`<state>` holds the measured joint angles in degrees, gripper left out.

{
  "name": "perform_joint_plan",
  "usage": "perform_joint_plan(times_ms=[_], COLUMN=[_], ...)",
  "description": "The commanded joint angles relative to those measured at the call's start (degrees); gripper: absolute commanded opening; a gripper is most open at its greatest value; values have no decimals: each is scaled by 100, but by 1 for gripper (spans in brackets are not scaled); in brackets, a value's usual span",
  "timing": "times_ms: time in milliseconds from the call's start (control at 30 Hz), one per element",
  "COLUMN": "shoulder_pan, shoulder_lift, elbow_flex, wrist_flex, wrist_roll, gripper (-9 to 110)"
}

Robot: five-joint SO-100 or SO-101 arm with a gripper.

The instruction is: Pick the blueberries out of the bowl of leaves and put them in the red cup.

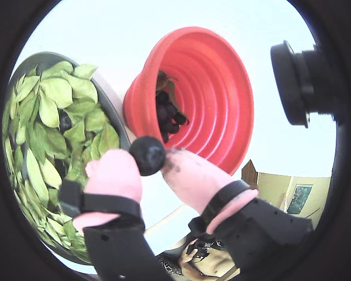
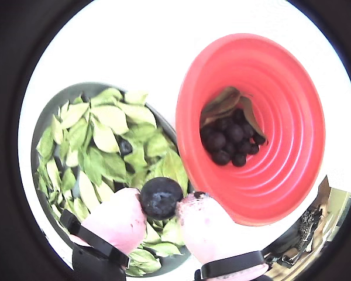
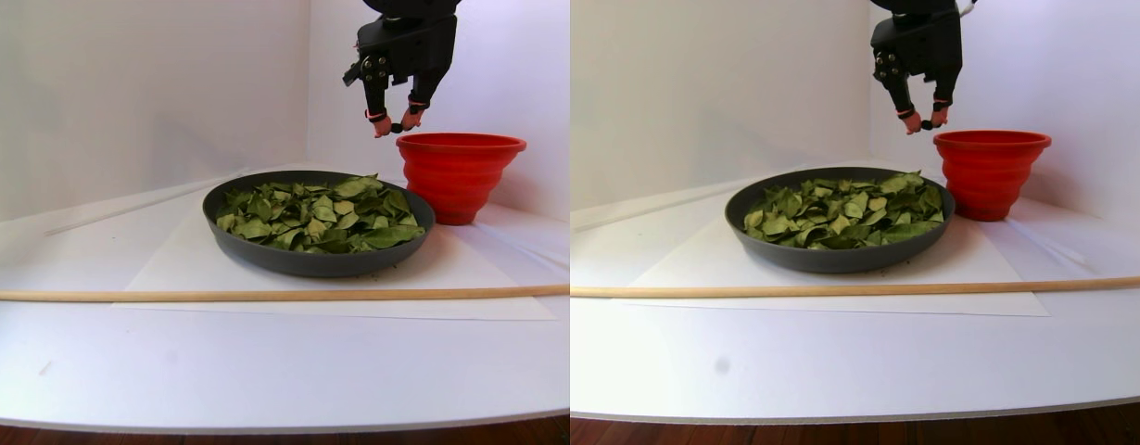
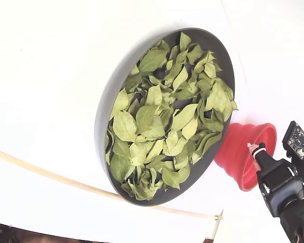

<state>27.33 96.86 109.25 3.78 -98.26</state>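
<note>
The tool [image 2: 161, 199] holds one blueberry [image 2: 161, 198] pinched between its pink padded fingertips [image 2: 120, 219], raised above the gap between the bowl [image 3: 255, 250] and the red cup [image 2: 292, 175]. The berry looks small, round and soft, so it likely rolls easily and bruises under hard pressure; a light grip across its middle suits it. More berries [image 2: 231, 140] lie in the cup; another [image 2: 124, 146] shows among the leaves [image 2: 99, 134]. The desk [image 3: 255, 371] is white.
</note>
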Motion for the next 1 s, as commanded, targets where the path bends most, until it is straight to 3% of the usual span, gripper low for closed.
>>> perform_joint_plan(times_ms=[0,967], shoulder_pan=[281,1046], shoulder_lift=[888,-141], elbow_flex=[-123,-809], wrist_flex=[18,-229], wrist_roll=[-35,-26], gripper=[9,10])
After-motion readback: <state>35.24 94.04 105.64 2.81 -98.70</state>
